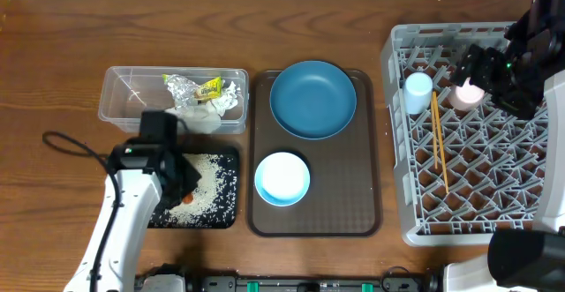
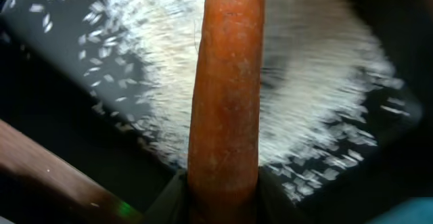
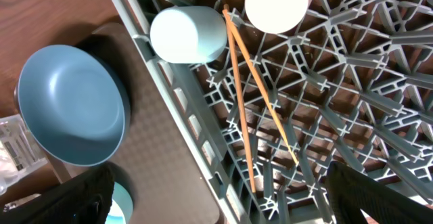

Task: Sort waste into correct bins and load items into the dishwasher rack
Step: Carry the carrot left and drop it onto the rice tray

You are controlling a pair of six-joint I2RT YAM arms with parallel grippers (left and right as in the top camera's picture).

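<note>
In the left wrist view the carrot fills the centre of the frame. It is orange and rough-skinned, its lower end pinched in the narrow jaws of the left gripper, and its tip is cut off at the top edge. Beneath it lies the black tray, its rice blurred. Further up in the overhead view, the yellow label in the clear tub is too small to read. At upper right, the right gripper hangs wide open over the rack.
</note>
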